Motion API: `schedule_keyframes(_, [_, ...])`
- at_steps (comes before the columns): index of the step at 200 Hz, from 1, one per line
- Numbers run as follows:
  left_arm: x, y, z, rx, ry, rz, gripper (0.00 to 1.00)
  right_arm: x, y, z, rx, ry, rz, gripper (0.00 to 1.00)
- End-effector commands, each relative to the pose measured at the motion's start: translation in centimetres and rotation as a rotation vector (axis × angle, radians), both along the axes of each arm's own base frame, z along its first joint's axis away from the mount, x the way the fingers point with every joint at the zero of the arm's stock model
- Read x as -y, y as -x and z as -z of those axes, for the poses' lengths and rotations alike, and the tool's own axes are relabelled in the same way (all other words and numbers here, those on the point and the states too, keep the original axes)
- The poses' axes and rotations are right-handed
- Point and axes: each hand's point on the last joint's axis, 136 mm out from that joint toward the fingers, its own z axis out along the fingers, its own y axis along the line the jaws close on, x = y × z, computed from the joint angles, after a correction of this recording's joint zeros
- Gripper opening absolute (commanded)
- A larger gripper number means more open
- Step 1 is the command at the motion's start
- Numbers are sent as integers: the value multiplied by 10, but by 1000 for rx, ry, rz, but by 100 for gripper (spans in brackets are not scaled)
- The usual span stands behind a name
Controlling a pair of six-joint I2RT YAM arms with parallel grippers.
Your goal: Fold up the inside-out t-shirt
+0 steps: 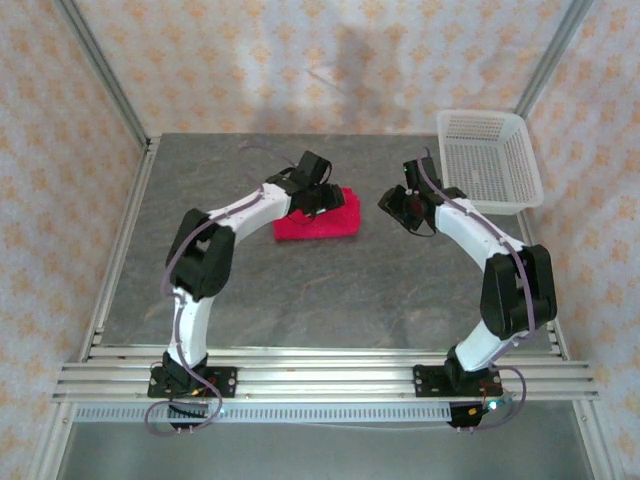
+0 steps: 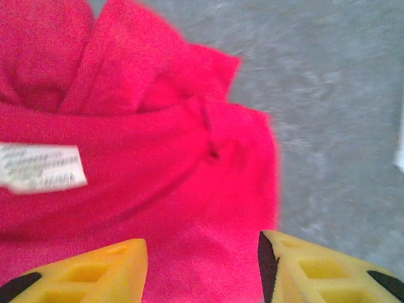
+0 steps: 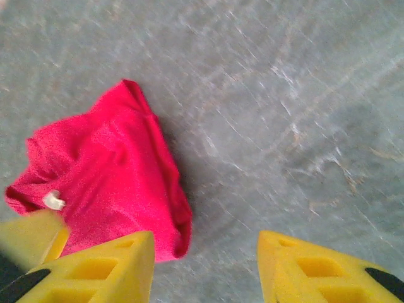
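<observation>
Both claws are open and empty, maybe because the t-shirt [image 2: 158, 164] looks folded. It lies under the left claw [image 2: 202, 241], and left of the right claw [image 3: 205, 235].

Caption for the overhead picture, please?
Open left hand above a bunched bright red cloth t-shirt, right hand beside it, grey table.

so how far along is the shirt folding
Looks mostly done: the t-shirt lies in a compact folded bundle on the table, white tag showing. Nothing in hand: left gripper open above it, right gripper open over bare table beside it. Remaining: maybe neatening a rumpled corner.
</observation>
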Motion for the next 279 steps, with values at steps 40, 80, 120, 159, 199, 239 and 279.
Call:
schedule_keyframes(40, [-156,-10,78,-233,-118,-175,57,5,5,-15,16,33,-8,47])
schedule_keyframes(80, [-266,-43,70,-256,-145,-192,58,15,0,-43,69,89,-7,47])
schedule_keyframes(120, [-299,-74,68,-255,-123,-136,59,21,4,-54,72,147,-39,47])
schedule_keyframes(159, [-287,-78,25,-162,-70,-108,73,38,9,-69,149,214,-29,50])
schedule_keyframes(199, [-265,-55,-87,65,-120,-116,100,88,12,-111,497,503,39,74])
schedule_keyframes(239, [-257,0,-165,370,-473,-194,100,127,34,-66,616,769,95,83])
schedule_keyframes(279, [-264,46,-122,461,-707,-165,100,144,29,-20,552,940,90,87])
